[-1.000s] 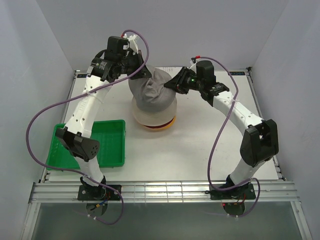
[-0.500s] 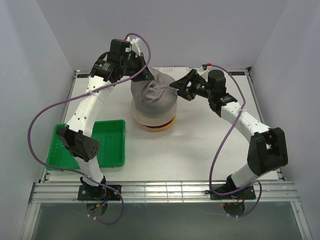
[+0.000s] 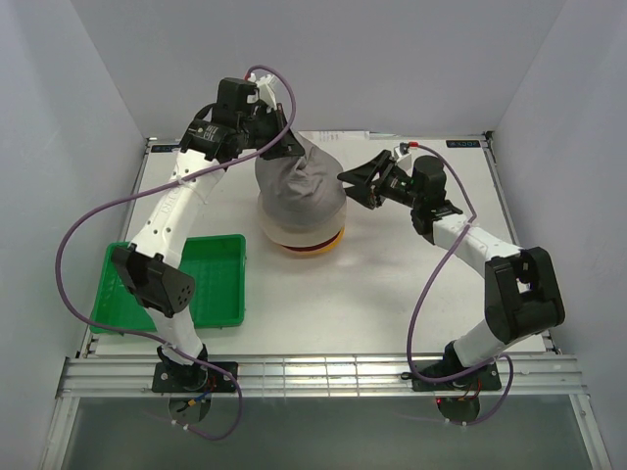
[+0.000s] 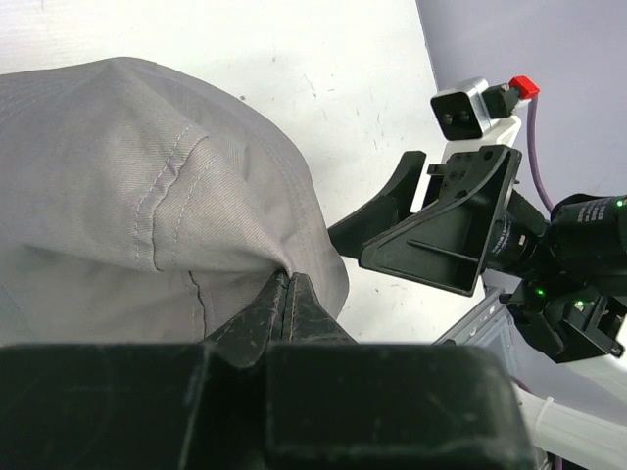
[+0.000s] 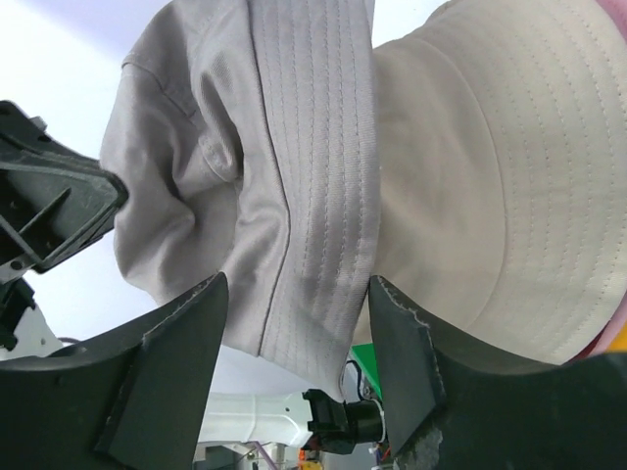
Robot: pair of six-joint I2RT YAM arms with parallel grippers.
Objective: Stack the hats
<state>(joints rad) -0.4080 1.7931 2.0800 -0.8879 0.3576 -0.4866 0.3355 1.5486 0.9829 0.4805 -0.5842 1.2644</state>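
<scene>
And there's 1 green tray (image 3: 217, 279), flat on the near-left part of the white table (image 3: 392, 284), its long side square with the table's edge and its left part partly hidden. A slotted metal rail (image 3: 323, 374) runs along the near edge. 3 pale walls box it in: left wall (image 3: 59, 147), back wall (image 3: 392, 59), right wall (image 3: 578, 147). The left wrist view catches faint dark specks on the tabletop.

Matt woven cloth with stitched seams on the grey hat (image 3: 299, 186) and the cream hat (image 5: 490, 176); smooth, faintly glossy plastic on the green tray (image 3: 220, 279).
</scene>
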